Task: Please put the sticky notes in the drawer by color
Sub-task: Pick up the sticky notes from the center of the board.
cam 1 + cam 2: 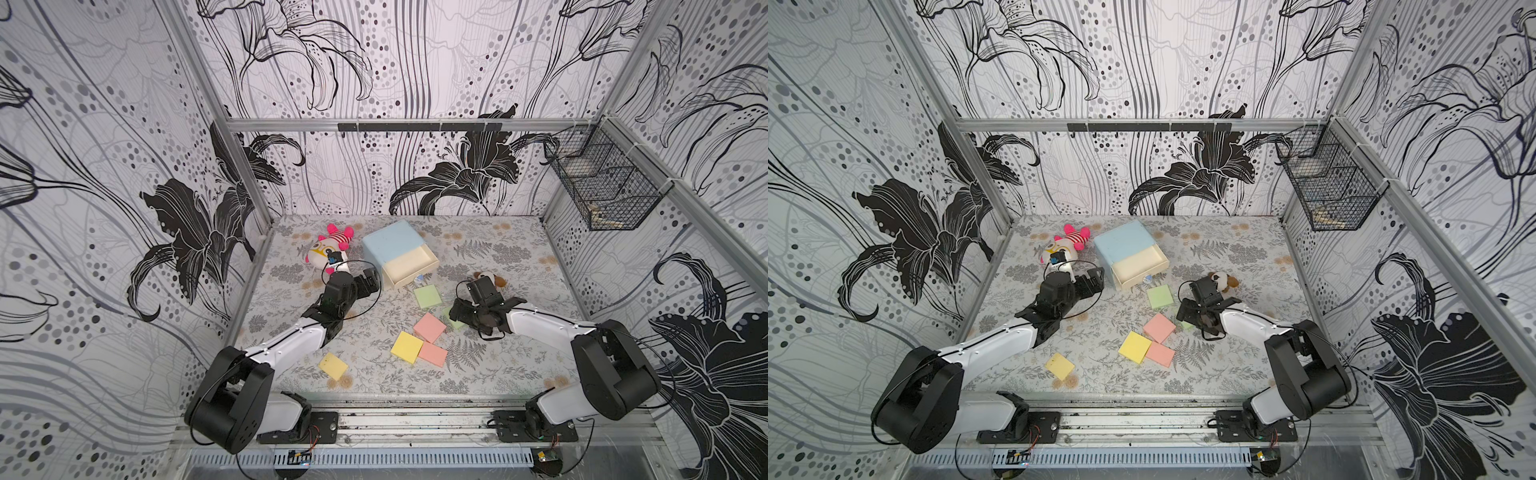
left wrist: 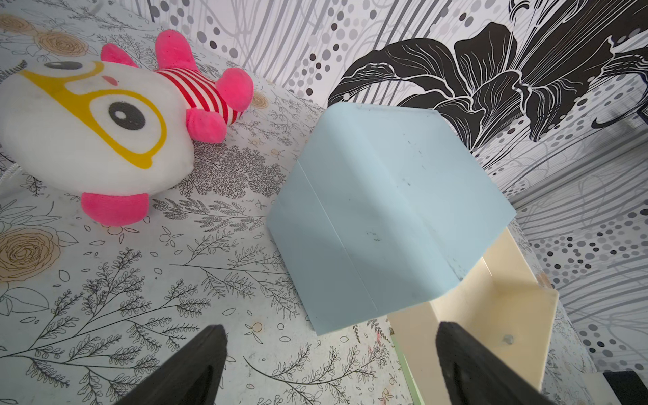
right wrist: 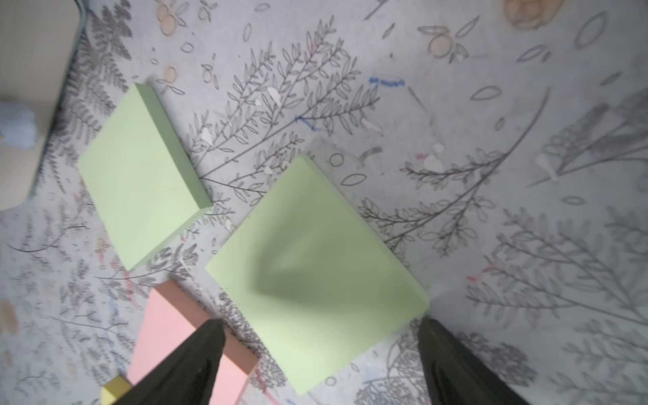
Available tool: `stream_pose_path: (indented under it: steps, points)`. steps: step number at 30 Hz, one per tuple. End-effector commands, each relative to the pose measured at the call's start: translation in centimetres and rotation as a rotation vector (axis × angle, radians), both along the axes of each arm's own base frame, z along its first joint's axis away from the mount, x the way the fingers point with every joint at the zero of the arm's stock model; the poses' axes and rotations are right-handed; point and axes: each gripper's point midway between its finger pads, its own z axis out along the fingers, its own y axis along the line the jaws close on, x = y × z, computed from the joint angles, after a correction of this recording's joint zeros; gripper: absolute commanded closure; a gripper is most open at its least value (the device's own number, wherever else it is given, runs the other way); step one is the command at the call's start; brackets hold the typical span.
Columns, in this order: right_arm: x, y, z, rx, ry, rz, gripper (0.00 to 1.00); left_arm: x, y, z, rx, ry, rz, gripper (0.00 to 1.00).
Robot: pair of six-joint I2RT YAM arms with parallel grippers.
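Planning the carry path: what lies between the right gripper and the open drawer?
A light green pad lies flat between right gripper and drawer, shown in the right wrist view and both top views.

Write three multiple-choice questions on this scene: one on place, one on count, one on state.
1. Where are the sticky notes? A in the open drawer; B on the table; C in the wire basket.
2. How many green pads are there? A one; B two; C four.
3. The right gripper is: A open; B shut on a pad; C out of view.
Answers: B, all lie on the table, the drawer is bare; B, the right wrist view shows two; A, its fingers stand wide apart.
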Motion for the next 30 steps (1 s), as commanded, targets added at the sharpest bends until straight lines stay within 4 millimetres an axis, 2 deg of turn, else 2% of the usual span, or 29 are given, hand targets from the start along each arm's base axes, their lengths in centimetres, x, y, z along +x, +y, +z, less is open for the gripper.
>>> stream_pose_path:
  steps: [1,11,12,19,30]
  points:
    - [0.9,1.1,0.1,0.045,-0.009,-0.01,0.11,0.7,-0.9,1.6,-0.022,-0.053,-0.026,0.02]
    - [4.1,1.6,-0.5,-0.088,-0.017,0.084,0.11,-0.1,0.2,2.2,0.001,-0.062,0.007,0.02]
    - [4.2,1.3,-0.9,-0.117,-0.01,0.098,0.1,-0.1,0.3,2.3,0.001,-0.062,0.009,0.02]
    - [4.7,0.7,-0.3,-0.224,-0.015,0.187,0.01,0.1,0.2,2.3,0.0,-0.066,0.008,0.02]
    - [4.2,2.3,-0.7,-0.311,-0.007,0.234,0.01,0.3,-0.1,2.2,0.002,-0.063,0.001,0.02]
